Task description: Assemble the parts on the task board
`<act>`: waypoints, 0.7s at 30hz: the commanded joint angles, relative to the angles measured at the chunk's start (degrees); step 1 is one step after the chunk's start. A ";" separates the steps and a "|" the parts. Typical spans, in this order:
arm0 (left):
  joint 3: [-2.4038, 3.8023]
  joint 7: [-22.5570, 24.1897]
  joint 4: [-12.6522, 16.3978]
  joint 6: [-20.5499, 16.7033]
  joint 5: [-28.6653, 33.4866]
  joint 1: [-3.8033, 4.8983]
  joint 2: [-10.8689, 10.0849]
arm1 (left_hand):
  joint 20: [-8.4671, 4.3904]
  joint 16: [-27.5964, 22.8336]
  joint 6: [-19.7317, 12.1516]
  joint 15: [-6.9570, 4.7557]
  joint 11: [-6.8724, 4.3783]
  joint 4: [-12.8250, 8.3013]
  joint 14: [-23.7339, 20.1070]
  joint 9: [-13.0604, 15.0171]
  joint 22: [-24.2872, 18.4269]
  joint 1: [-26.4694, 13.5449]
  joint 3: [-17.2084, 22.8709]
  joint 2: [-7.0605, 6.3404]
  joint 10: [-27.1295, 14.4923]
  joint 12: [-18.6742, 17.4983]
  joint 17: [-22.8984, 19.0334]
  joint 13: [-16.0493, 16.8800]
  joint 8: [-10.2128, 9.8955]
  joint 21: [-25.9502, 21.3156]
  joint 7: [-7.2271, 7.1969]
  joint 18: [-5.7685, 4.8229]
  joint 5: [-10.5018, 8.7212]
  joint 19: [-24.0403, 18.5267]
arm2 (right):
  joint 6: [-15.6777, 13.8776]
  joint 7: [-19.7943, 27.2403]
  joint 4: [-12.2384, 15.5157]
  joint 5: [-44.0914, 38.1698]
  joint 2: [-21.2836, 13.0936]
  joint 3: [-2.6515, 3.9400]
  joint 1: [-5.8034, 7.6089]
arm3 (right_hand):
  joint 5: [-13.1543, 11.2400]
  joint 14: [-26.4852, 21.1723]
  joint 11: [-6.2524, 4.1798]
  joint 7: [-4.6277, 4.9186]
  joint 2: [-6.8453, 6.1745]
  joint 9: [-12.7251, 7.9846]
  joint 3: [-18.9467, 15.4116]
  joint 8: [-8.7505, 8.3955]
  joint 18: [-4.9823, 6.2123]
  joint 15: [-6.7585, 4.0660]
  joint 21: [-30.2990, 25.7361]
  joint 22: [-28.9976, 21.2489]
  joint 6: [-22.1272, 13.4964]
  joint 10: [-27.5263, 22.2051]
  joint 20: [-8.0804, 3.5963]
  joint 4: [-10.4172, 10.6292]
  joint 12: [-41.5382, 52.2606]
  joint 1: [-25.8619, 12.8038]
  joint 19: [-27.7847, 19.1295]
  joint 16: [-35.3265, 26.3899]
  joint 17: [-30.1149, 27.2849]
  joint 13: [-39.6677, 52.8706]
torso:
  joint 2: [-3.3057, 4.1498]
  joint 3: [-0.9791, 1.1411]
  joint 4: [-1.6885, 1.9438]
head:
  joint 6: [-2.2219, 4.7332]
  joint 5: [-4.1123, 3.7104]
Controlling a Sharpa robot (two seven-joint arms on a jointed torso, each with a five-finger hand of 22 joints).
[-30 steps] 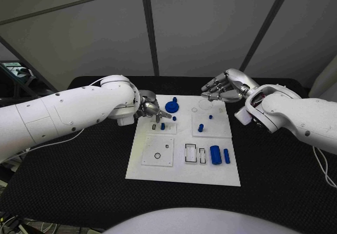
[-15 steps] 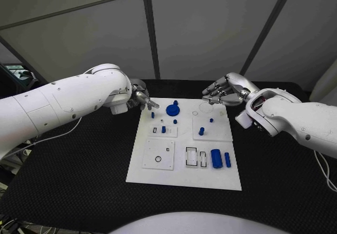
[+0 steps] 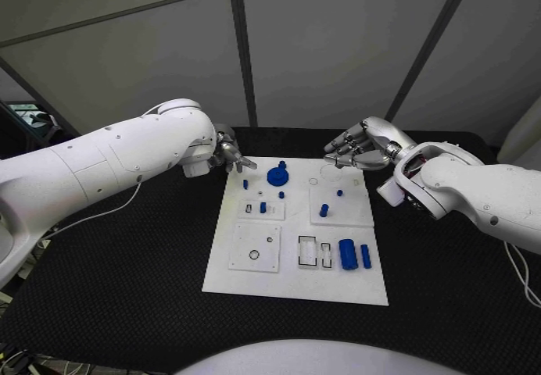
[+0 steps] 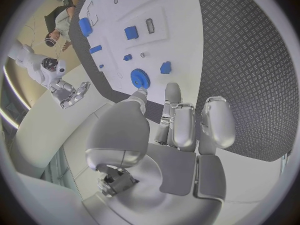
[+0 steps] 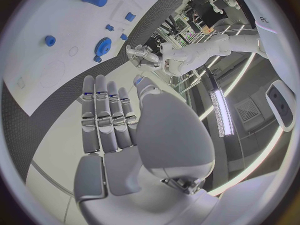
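Parts, among them a blue gear (image 3: pixel 277 176), are being carried by the white task board (image 3: pixel 295 281) on the black bench (image 3: pixel 124 273), while the left hand (image 3: pixel 230 153) and right hand (image 3: pixel 359 148) are being held empty at its far corners.

The right hand (image 5: pixel 125 135), fingers (image 5: pixel 103 112) straight and empty, hovers beside the task board (image 5: pixel 37 70).

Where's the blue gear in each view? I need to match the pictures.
Head view: blue gear at the far end of the white board, near the left robot hand.
Left wrist view: gear just beyond the fingertips.
Right wrist view: gear near the board's edge.
Shared landmark: the large blue cylinder.
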 commanded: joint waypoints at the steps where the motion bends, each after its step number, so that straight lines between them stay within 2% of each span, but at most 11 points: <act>1: -0.20 0.32 -0.90 2.00 -1.65 0.08 0.59 | 0.04 0.07 0.51 0.17 -0.04 0.04 2.07 -0.06 0.14 -0.21 -0.24 -0.54 0.51 0.37 -0.05 -0.07 0.04 0.01 -0.02 -0.40 -0.28 0.27 | 0.33 0.09 0.05 0.06 0.12 0.03 0.08 | 0.21 -0.24 0.12 -0.18 0.20 -0.06 -0.21 -0.26 0.11 0.14 -0.22 -0.06 -0.39 -0.39 0.23 -0.04 -0.24 -0.39 0.04 -0.25 -0.08 -0.06 | 0.02 0.05 -0.01 | -0.32 0.14; 3: -0.36 0.31 -1.30 2.31 -1.74 0.05 0.84 | 0.04 0.07 0.53 0.17 -0.04 0.07 2.07 -0.07 0.15 -0.20 -0.28 -0.50 0.51 0.38 -0.06 -0.08 0.05 0.02 -0.02 -0.40 -0.28 0.27 | 0.34 0.10 0.06 0.06 0.15 0.03 0.08 | 0.21 -0.24 0.12 -0.18 0.20 -0.06 -0.21 -0.26 0.11 0.14 -0.22 -0.06 -0.39 -0.39 0.23 -0.04 -0.24 -0.39 0.04 -0.25 -0.08 -0.06 | -0.02 0.13 -0.09 | -0.37 0.28; 8: -0.61 0.24 -2.25 3.34 -2.02 -0.01 1.32 | 0.04 0.14 0.66 0.15 -0.06 0.24 2.09 -0.10 0.28 -0.15 -0.49 -0.36 0.54 0.44 0.01 -0.15 0.13 0.13 -0.07 -0.43 -0.28 0.35 | 0.34 0.10 0.02 0.06 0.17 0.03 0.08 | 0.21 -0.24 0.12 -0.18 0.20 -0.06 -0.21 -0.26 0.11 0.14 -0.22 -0.06 -0.39 -0.39 0.23 -0.04 -0.24 -0.39 0.04 -0.25 -0.08 -0.06 | -0.11 0.04 0.01 | -0.50 0.29; 15: -1.00 0.15 -3.18 4.59 -2.13 -0.17 1.79 | 0.00 0.23 0.93 0.09 -0.15 0.46 2.13 -0.13 0.51 0.20 -0.81 0.05 0.63 0.57 0.10 -0.30 0.30 0.31 -0.17 -0.48 -0.17 0.47 | 0.35 0.15 0.00 0.06 0.27 0.03 0.07 | 0.21 -0.24 0.12 -0.18 0.20 -0.06 -0.21 -0.26 0.11 0.14 -0.22 -0.06 -0.39 -0.39 0.23 -0.04 -0.24 -0.39 0.04 -0.25 -0.08 -0.06 | -0.09 0.06 0.02 | -0.54 0.47; 21: -1.10 0.18 -3.45 4.82 -2.12 -0.37 1.95 | -0.04 0.47 1.20 0.02 -0.25 0.46 2.23 -0.16 0.74 0.81 -1.05 0.37 0.71 0.68 0.34 -0.47 0.49 0.50 -0.29 -0.53 0.03 0.60 | 0.38 0.19 -0.04 0.06 0.34 0.03 0.07 | 0.21 -0.24 0.12 -0.18 0.20 -0.06 -0.21 -0.26 0.11 0.14 -0.22 -0.06 -0.39 -0.39 0.23 -0.04 -0.24 -0.39 0.04 -0.25 -0.08 -0.06 | -0.10 0.08 -0.02 | -0.53 0.47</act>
